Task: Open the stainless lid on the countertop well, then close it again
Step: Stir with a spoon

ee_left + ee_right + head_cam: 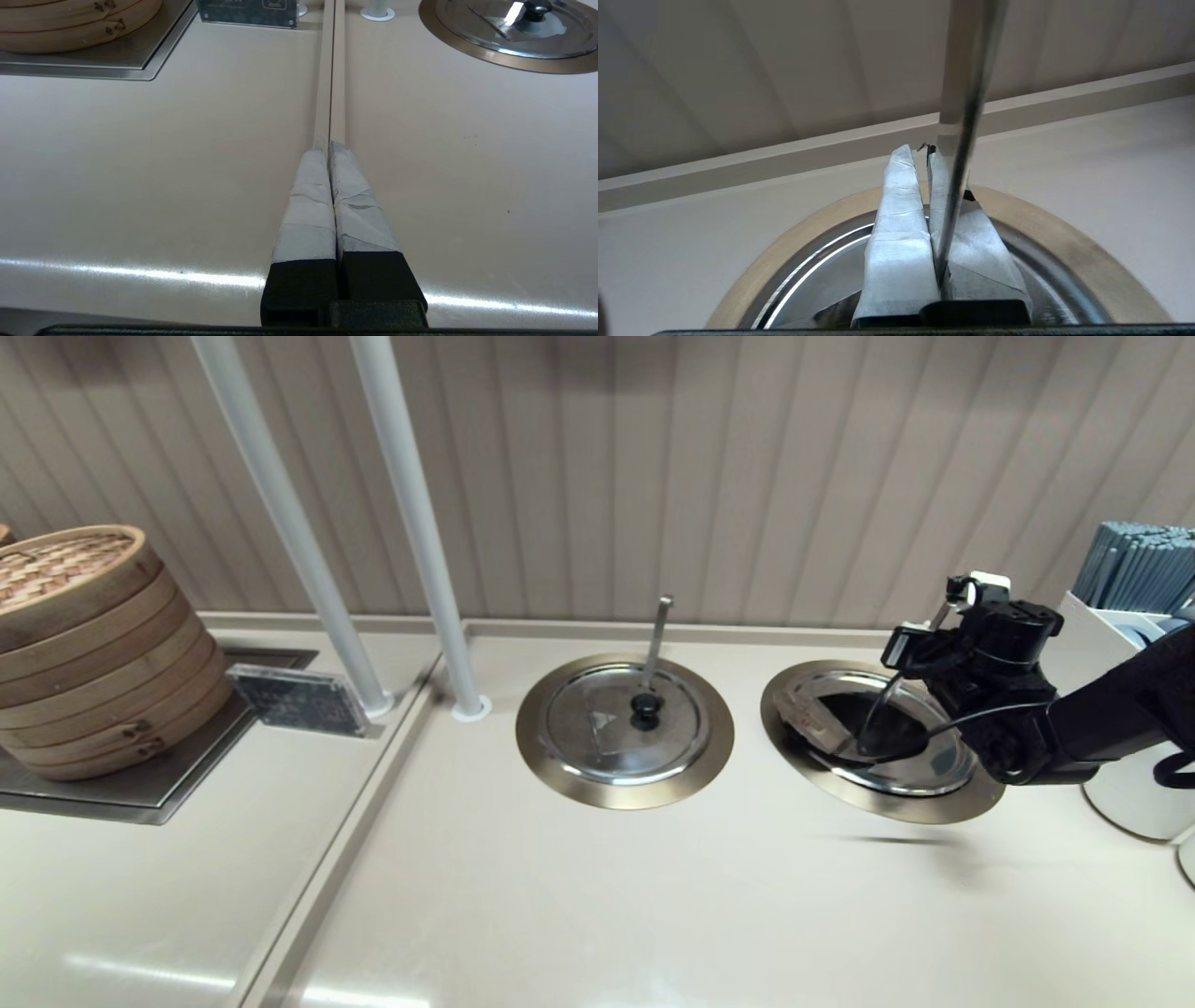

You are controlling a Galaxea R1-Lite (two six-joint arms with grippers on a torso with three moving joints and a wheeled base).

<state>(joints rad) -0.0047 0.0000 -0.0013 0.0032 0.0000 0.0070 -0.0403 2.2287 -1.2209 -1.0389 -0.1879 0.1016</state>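
Observation:
The stainless lid [934,770] lies in the right countertop well, inside the bronze-gold ring [882,807]. Its dark rim patch [808,709] shows at the left; its knob is hidden under my right gripper [901,649]. That gripper hovers over the lid's back half, pointing at the back wall. In the right wrist view its taped fingers [901,224] stand together, the gripper [915,149] shut, above the lid [817,270] and ring [752,275]. The slanting ladle handle [966,93] crosses in front of one finger. My left gripper [329,144] is shut, parked low over the counter seam.
The twin lid [607,728] with its vertical ladle handle [658,635] sits in the left well. Bamboo steamers [84,644] stand on a steel tray at far left. Two white poles [420,523] rise behind. A white holder of grey sticks [1134,569] stands by my right arm.

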